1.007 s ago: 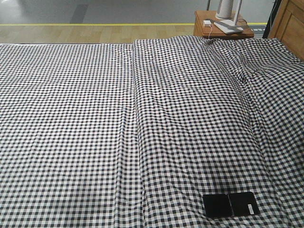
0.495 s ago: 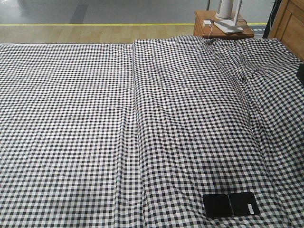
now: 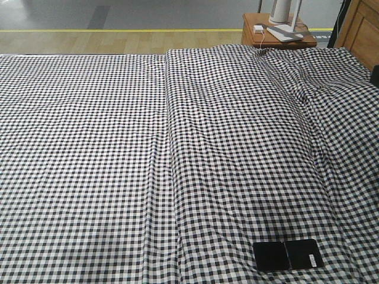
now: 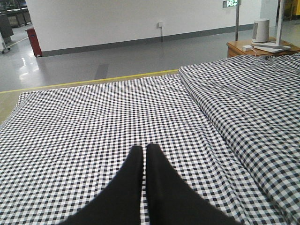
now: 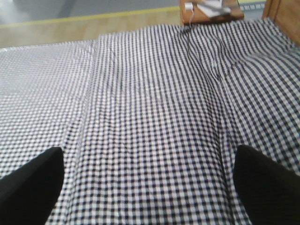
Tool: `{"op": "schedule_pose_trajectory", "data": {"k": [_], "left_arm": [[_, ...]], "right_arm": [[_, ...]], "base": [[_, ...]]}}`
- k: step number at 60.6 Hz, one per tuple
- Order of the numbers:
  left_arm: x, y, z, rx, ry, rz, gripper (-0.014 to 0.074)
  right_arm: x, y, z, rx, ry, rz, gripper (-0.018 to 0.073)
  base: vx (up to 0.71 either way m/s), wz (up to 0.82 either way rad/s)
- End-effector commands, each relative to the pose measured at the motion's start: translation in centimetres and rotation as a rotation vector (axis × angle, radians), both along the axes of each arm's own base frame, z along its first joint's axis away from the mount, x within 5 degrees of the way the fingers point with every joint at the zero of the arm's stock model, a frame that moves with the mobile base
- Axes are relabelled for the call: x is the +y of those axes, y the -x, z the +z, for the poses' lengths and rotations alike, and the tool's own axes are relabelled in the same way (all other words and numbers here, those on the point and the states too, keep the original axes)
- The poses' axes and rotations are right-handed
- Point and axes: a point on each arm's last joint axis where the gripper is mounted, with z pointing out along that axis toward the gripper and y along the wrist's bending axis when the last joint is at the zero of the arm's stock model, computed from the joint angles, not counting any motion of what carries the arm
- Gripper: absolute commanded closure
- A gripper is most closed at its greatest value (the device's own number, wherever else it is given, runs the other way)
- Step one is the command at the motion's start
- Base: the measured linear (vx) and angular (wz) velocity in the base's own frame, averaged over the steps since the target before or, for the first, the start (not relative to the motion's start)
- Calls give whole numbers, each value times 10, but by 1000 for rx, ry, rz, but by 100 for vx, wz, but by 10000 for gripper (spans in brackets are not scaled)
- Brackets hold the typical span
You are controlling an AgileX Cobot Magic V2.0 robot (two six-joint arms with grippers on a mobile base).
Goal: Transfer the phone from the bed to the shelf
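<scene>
the flat glossy black rectangular phone (image 3: pixel 288 255) lies on the black-and-white gingham-sheeted bed (image 3: pixel 89 148), at the lower right of the front view; neither wrist view shows it. the left claw (image 4: pixel 144 151) is clenched and empty. the right claw (image 5: pixel 146 152) is spread wide over bare sheet.
</scene>
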Motion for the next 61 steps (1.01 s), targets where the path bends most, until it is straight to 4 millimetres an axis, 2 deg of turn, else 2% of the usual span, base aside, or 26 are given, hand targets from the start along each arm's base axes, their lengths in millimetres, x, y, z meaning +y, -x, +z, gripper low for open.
{"op": "schedule_pose_trajectory", "data": {"k": [1, 12, 22, 34, 42, 47, 61], "left_arm": [[0, 1, 15, -107, 15, -4, 595], [0, 1, 15, -107, 15, -4, 595], [0, 1, 15, -107, 15, -4, 595], [0, 1, 15, -107, 15, -4, 595], [0, 1, 15, -107, 15, -4, 595], [0, 1, 15, -107, 15, -4, 595], [0, 1, 15, -107, 15, -4, 595]], "right_arm": [[-11, -8, 24, -37, 15, -56, -134], [-54, -29, 25, 91, 15, -192, -127], [-100, -54, -3, 172, -46, -227, -114], [-158, -86, -59, 268, -176, -214, -101], [-186, -100, -98, 327, -243, -194, -97], [-197, -108, -128, 396, -279, -152, -94], [-209, -132, -216, 558, -386, -45, -89]], "base": [[0, 0], [0, 0], [0, 0], [0, 0], [0, 0], [0, 0], [0, 0]]}}
